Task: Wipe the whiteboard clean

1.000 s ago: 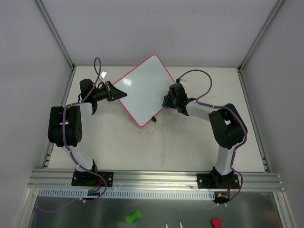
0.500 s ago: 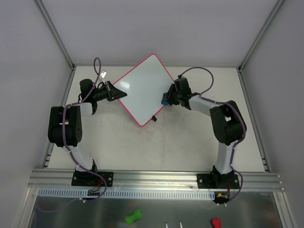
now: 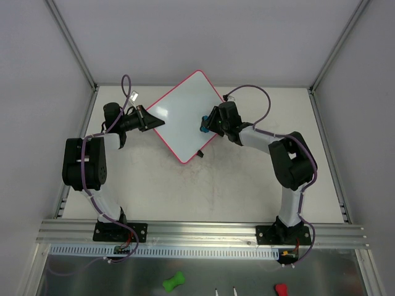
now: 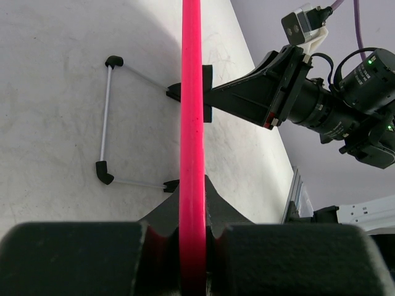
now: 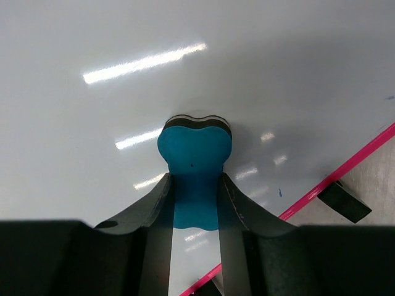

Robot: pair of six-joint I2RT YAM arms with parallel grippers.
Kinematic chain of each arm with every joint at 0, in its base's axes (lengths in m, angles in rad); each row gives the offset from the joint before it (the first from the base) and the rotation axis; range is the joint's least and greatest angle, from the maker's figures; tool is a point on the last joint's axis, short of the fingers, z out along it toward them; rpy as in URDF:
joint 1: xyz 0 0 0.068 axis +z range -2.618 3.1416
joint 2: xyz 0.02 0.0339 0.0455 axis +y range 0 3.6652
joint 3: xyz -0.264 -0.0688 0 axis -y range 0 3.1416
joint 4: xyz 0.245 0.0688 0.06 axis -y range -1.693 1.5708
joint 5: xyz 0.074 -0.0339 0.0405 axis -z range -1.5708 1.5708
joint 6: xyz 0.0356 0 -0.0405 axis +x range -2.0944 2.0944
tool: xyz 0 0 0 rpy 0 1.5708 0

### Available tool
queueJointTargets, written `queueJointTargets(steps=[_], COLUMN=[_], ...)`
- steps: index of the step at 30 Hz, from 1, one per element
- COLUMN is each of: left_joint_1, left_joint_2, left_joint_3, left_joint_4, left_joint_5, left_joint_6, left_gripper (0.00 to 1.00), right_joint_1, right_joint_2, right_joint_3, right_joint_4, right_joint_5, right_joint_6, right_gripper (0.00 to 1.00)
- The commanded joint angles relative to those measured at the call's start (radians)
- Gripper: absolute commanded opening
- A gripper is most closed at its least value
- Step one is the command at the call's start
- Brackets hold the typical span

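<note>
Past the arm bases, toward the back of the tabletop [image 3: 216, 185], sits the whiteboard [image 3: 185, 120], turned cornerwise. It looks thin, stiff and light, with a slick face, so its pink frame seems the sensible hold. Elbow bent, the left arm has the left claw [image 4: 192, 246] clenched on that frame. The right arm reaches in, and the right claw [image 5: 196, 203] is grasping a blue eraser [image 5: 194, 154] pressed to the glossy surface. A couple of faint blue specks may be ink.

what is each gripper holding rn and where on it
The left gripper is shut on the whiteboard, pinching its pink frame edge. The right gripper is shut on the blue eraser, clamped at its narrower middle, felt side against the board.
</note>
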Motion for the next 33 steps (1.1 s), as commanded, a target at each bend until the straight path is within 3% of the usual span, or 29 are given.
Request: queueJointTargets(steps=[1, 18, 33], left_joint_1=[-0.015, -0.015, -0.015], left_joint_2=[0.019, 0.020, 0.022], left_joint_3=[0.006, 0.008, 0.010], left_joint_4=[-0.004, -0.003, -0.003], left_joint_5=[0.051, 0.051, 0.051], left_joint_6=[0.025, 0.023, 0.022], left_gripper=[0.00, 0.00, 0.00], right_joint_1=[0.009, -0.100, -0.087], right_joint_2=[0.067, 0.035, 0.048], right_joint_3=[0.016, -0.064, -0.151], right_joint_4=[0.028, 0.044, 0.079], right_joint_5=[-0.047, -0.006, -0.006], right_joint_6=[0.061, 0.016, -0.011], right_gripper=[0.00, 0.00, 0.00])
